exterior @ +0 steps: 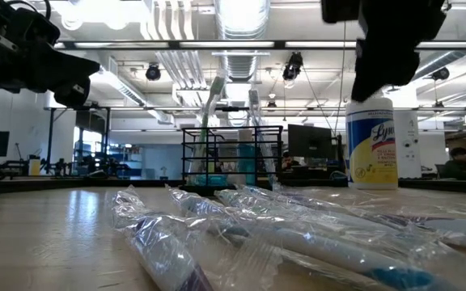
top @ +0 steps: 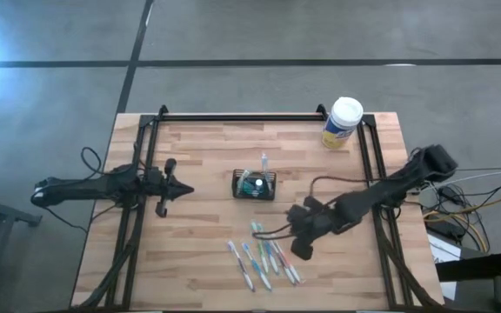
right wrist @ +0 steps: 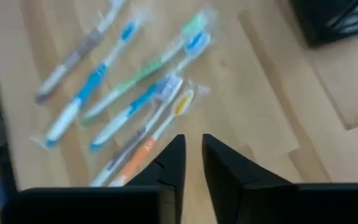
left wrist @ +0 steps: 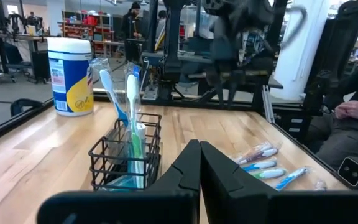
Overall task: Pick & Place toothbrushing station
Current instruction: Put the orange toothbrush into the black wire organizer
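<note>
I'm on the pick step w/ my right tool [right wrist: 191, 165], which hangs over the spread of wrapped toothbrushes [top: 263, 258] on the near part of the wooden surface [top: 198, 243]. Its two fingers stand a small gap apart w/ nothing between them; bare wood shows through the gap in the right wrist view, so nothing is held. Closest to the fingertips is an orange-handled wrapped toothbrush [right wrist: 138, 155], just beside the one finger, w/ a purple-and-white one next to it. The toothbrushing station [top: 255, 184], the small black wire-mesh holder, sits mid-surface, well apart from the pile and between both arms; it's got a few brushes standing upright in it already [left wrist: 124, 102], so the job looks partly done, w/ approx half a dozen brushes left flat. My left tool [left wrist: 199, 174] is shut tight, empty, parked on the left side & aimed at the holder; it waits. A Lysol wipes canister [top: 343, 123] stands at the far right corner, not part of this. Next move, as I judge it: spread the fingers a bit more, line them across one handle, go down til they straddle it, then pinch. The wrappers are slick & crinkly and the brushes lie close together, so I need to single one out or I'll drag a neighbour.
</note>
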### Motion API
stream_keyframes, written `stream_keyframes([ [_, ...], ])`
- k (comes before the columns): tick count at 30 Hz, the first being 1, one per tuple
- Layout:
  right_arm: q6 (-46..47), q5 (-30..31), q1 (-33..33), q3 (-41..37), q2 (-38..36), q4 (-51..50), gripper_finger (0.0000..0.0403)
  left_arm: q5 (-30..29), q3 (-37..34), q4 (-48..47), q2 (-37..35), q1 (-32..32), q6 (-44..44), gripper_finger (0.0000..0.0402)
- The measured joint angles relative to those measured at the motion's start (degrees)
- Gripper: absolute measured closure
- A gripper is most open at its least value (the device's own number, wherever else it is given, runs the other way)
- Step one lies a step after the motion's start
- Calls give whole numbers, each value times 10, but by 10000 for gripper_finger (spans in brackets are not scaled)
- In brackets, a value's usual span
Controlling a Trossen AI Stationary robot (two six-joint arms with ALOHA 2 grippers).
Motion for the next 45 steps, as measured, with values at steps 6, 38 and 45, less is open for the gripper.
stream_keyframes([
  [6,0,-50,-9,54,104,0,288,0,0,-16,0,0,0,393],
  [38,11,-108,-33,82,234,-6,261,0,0,-18,3,0,-3,393],
  [45,-32,-73,-36,78,221,-61,376,0,0,-18,3,0,-3,388],
])
